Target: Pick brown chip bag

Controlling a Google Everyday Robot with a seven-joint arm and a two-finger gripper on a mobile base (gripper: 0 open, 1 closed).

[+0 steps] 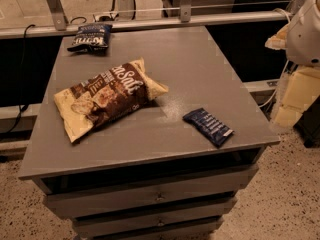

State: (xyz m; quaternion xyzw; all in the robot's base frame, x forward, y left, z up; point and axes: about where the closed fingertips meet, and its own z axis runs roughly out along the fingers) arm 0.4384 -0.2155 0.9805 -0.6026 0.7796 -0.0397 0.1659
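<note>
The brown chip bag (107,98) lies flat on the left half of the grey tabletop (200,69), tilted, with a dark brown centre, cream-yellow ends and white "Sea Salt" lettering. It is the biggest item on the table. A white rounded part of my arm (306,30) shows at the right edge of the view, beyond the table's right side and far from the bag. My gripper itself is in view, and nothing is touching the bag.
A small dark blue chip bag (90,38) lies at the table's far left corner. A small flat dark blue wrapper (208,127) lies near the front right. Drawers (155,196) sit below the top. A rail (150,23) runs behind the table. The cream-coloured fingers of my gripper are at the right.
</note>
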